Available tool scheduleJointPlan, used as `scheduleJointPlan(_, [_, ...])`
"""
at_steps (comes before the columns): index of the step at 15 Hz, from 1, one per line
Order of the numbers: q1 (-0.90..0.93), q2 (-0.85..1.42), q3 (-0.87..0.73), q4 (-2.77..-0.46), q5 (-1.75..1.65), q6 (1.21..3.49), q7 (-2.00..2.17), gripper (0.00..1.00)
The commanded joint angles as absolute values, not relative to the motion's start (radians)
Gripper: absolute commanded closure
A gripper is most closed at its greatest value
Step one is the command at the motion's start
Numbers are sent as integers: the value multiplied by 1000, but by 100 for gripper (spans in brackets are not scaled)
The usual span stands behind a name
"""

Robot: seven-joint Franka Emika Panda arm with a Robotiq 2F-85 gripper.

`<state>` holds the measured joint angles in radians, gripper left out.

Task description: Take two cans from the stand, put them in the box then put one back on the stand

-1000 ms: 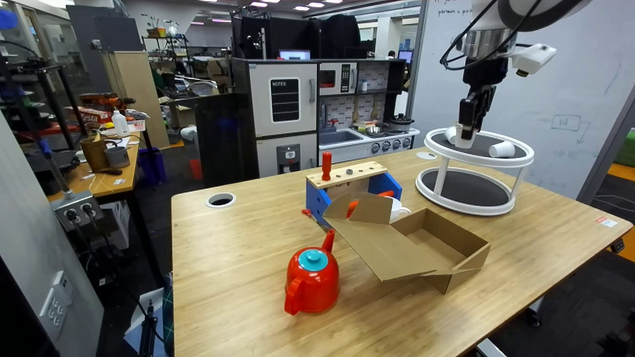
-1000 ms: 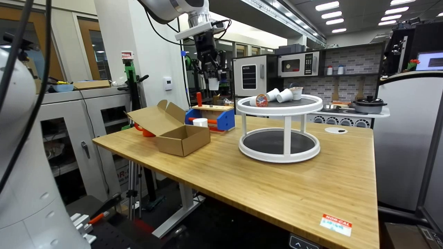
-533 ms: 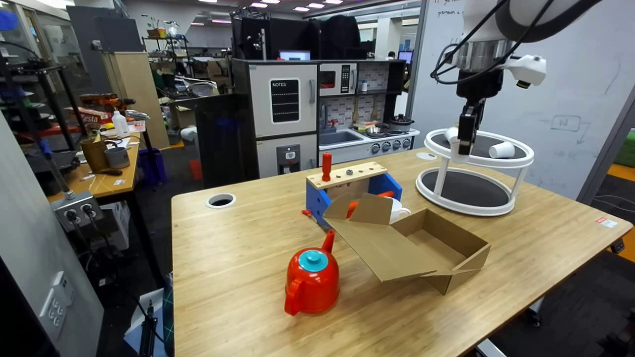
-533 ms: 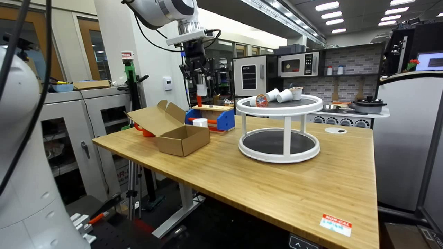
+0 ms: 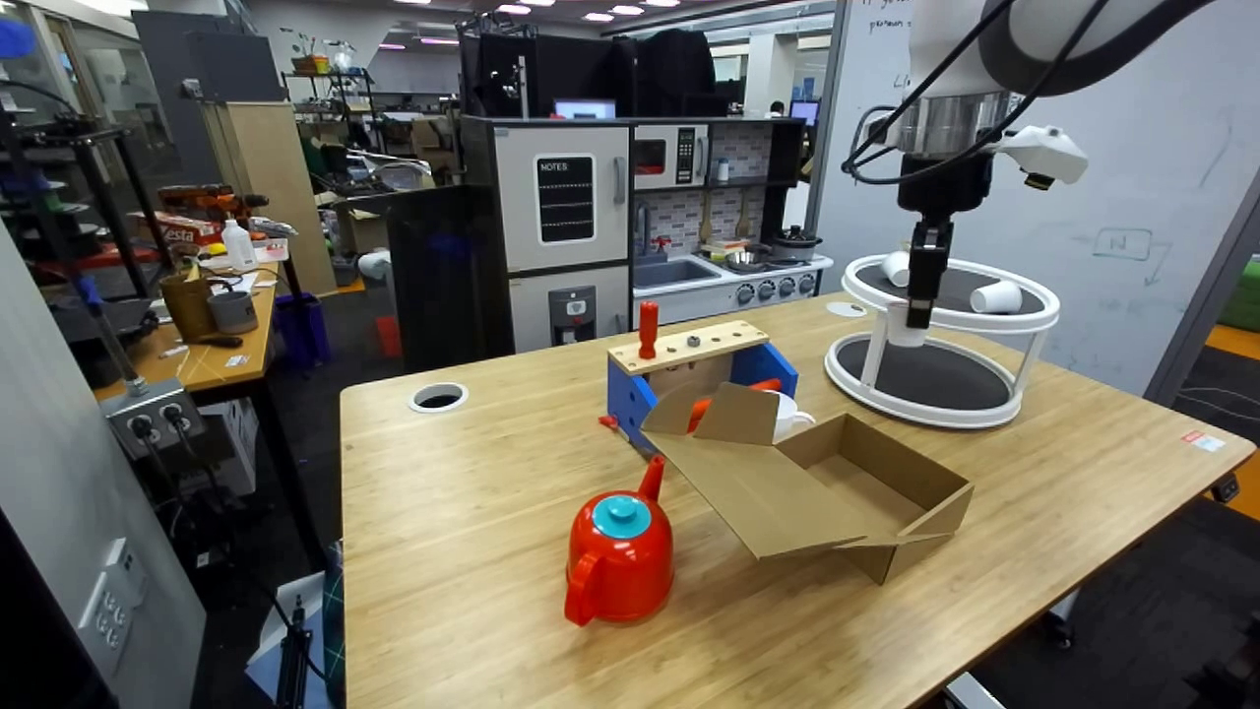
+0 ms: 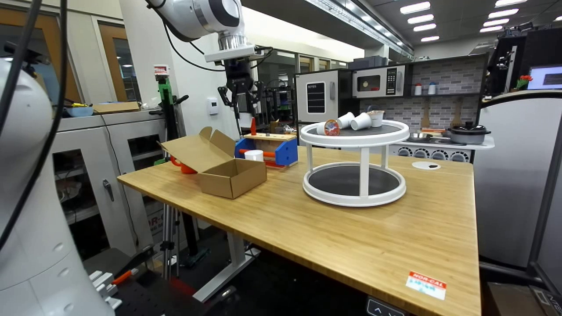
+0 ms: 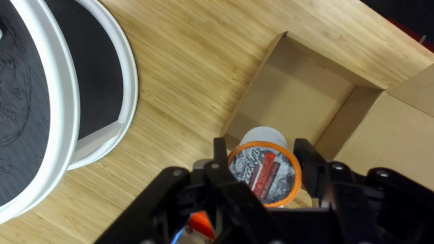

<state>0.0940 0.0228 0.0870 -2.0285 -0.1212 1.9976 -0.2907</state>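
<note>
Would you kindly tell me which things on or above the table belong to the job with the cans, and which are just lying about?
For the job:
end effector, holding one can
white two-tier stand, with four more cans showing on its upper tier
open cardboard box

Just lying about:
red teapot
blue toy workbench
white mug

A white coffee pod (image 7: 266, 173) with an orange-rimmed "Brooklyn" lid is held lid up in mid-air, higher than the open brown cardboard box (image 6: 246, 179), while four more pods (image 6: 362, 122), mostly on their sides, sit atop the white two-tier stand (image 6: 354, 141).
</note>
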Motion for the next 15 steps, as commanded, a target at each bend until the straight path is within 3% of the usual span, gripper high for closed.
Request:
scheduleJointPlan(1, [82, 5, 84, -2040, -3, 1969, -422, 73])
scheduleJointPlan(15, [91, 96, 86, -2082, -148, 2046, -327, 73])
